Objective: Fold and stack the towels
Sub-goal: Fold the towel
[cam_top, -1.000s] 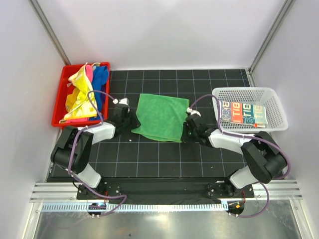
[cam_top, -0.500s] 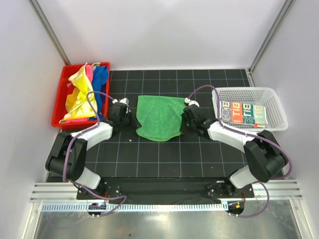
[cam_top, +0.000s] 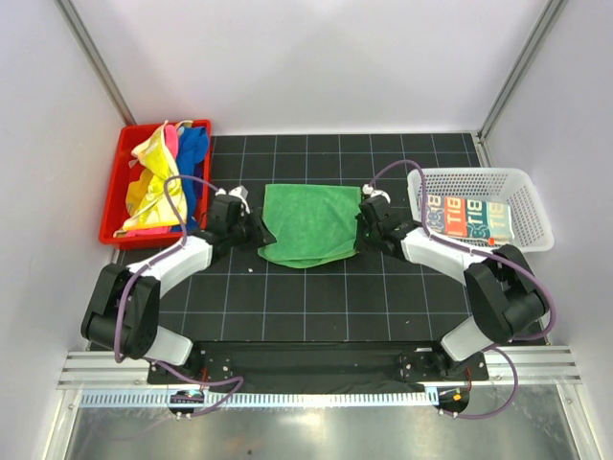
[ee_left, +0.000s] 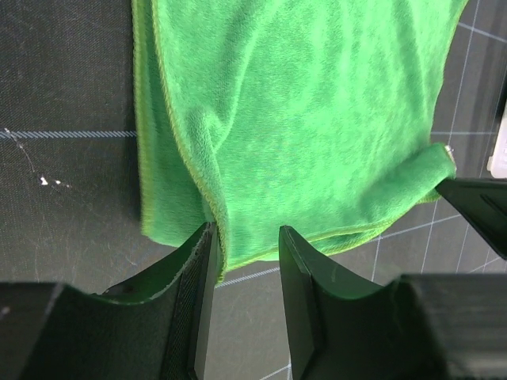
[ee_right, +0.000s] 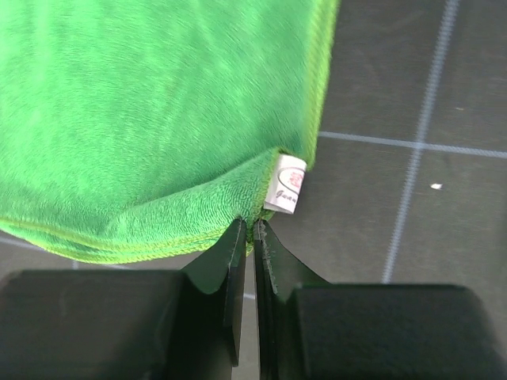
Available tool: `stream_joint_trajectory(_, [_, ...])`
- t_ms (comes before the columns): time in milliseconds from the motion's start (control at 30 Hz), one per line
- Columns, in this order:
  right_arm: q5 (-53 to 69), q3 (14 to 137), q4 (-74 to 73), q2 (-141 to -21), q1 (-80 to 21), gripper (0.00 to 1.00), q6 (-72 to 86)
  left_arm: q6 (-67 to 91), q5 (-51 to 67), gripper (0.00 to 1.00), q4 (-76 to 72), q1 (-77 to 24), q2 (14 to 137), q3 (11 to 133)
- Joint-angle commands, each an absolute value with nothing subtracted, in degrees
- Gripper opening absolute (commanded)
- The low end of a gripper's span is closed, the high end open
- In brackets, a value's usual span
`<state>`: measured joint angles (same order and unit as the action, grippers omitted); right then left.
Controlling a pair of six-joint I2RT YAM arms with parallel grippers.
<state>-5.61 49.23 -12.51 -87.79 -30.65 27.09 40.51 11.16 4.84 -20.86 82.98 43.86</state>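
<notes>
I've swept the green towel's [cam_top: 308, 225] near edge farther back, mid-table [cam_top: 316, 307]. The right tool [ee_right: 253, 229] pinches its tagged corner. The left tool [ee_left: 245, 237] stands spread, seemingly releasing. The fold is nearly laid.

From here I see my left arm [cam_top: 177, 261] and right arm [cam_top: 436, 254] stretched forward from their bases and angled inward toward each other, forearms low and elbows out to the sides. The left gripper [ee_left: 247, 237] has its black fingers [ee_left: 190, 277] parted, straddling the edge of the soft green cloth towel [ee_left: 301, 119]. The right gripper [ee_right: 253, 226] has its fingers [ee_right: 226, 269] pressed nearly together, pinching a corner of that towel.
</notes>
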Motion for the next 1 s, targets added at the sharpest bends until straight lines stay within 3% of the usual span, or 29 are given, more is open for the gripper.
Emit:
stream_joint_trajectory(0, [-5.2,48.3,-11.9,-87.4,-28.7,0.14,26.2,40.5,10.8,0.41,6.1,-20.9,81.6,45.8])
stream_joint_trajectory(400, [-2.8,44.7,-10.6,-86.2,-28.1,0.15,26.4,38.8,7.8,0.45,4.7,-20.9,83.2,41.9])
stream_joint_trajectory(633, [-2.0,39.3,-11.5,-79.5,-28.7,0.23,27.4,38.1,6.6,0.44,6.3,-20.8,82.4,43.1])
stream_joint_trajectory(767, [-4.9,39.8,-14.2,-75.9,-28.7,0.34,27.4,37.8,5.3,0.44,7.5,-20.9,82.7,45.6])
stream_joint_trajectory(967, [-5.3,46.7,-14.4,-78.4,-28.7,0.36,27.2,37.8,4.7,0.43,8.1,-21.5,85.9,52.6])
